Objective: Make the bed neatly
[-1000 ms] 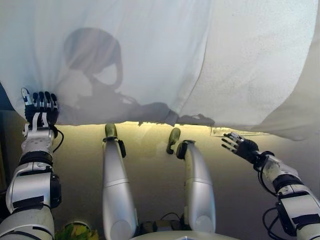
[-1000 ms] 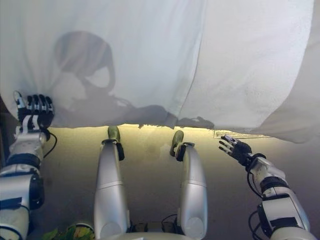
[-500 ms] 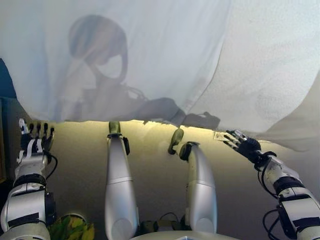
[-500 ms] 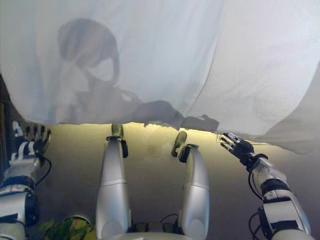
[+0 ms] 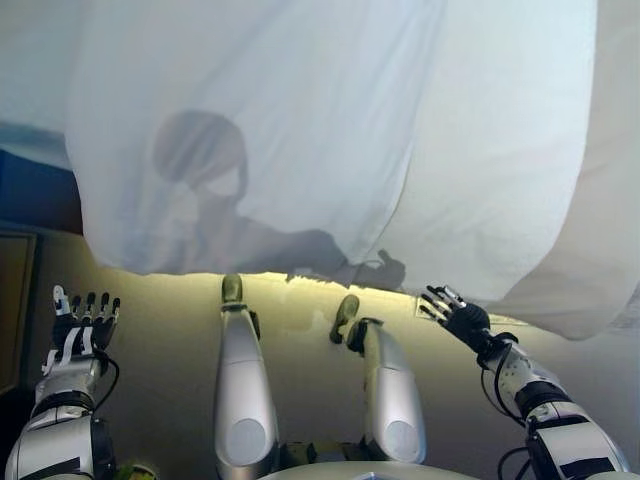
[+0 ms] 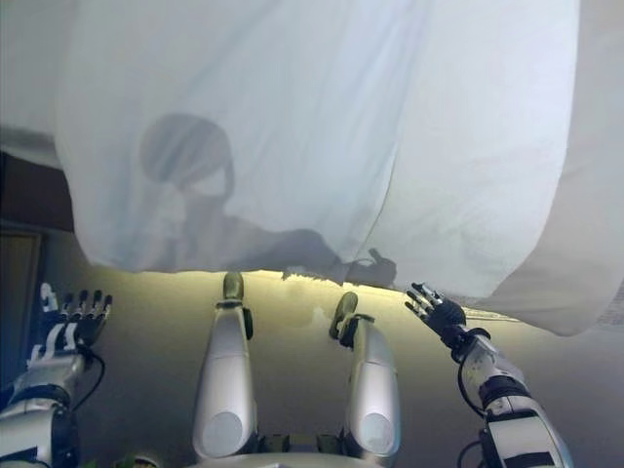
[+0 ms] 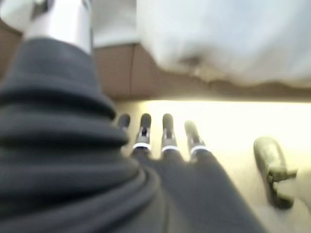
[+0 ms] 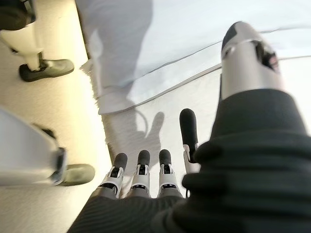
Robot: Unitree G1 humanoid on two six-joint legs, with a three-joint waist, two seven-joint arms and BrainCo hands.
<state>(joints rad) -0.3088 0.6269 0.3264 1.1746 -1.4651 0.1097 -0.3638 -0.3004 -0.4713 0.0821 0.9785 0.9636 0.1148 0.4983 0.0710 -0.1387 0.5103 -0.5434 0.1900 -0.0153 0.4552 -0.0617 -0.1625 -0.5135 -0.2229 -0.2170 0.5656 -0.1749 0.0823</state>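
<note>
A smooth white sheet (image 5: 280,120) hangs over the bed's near side and fills the upper left and middle of both eye views. A rougher white blanket (image 5: 500,170) lies beside it on the right, its edge drooping low. My left hand (image 5: 80,325) is open at the lower left, below the sheet's hem and apart from it, holding nothing. My right hand (image 5: 455,318) is open at the lower right, fingers spread just under the blanket's edge (image 8: 146,92), not gripping it. In the left wrist view the straight fingers (image 7: 165,133) point toward the sheet's hem (image 7: 218,73).
Pale floor (image 5: 300,300) runs along the near side of the bed. A dark blue-brown bed frame or panel (image 5: 35,190) shows at the left, past the sheet's corner. The corner of a rug shows on the floor near my right hand.
The view has tilted up, showing more sheet. My left hand has moved away from the sheet's hem and now sits higher, empty. My right hand stays open near the blanket's edge.
</note>
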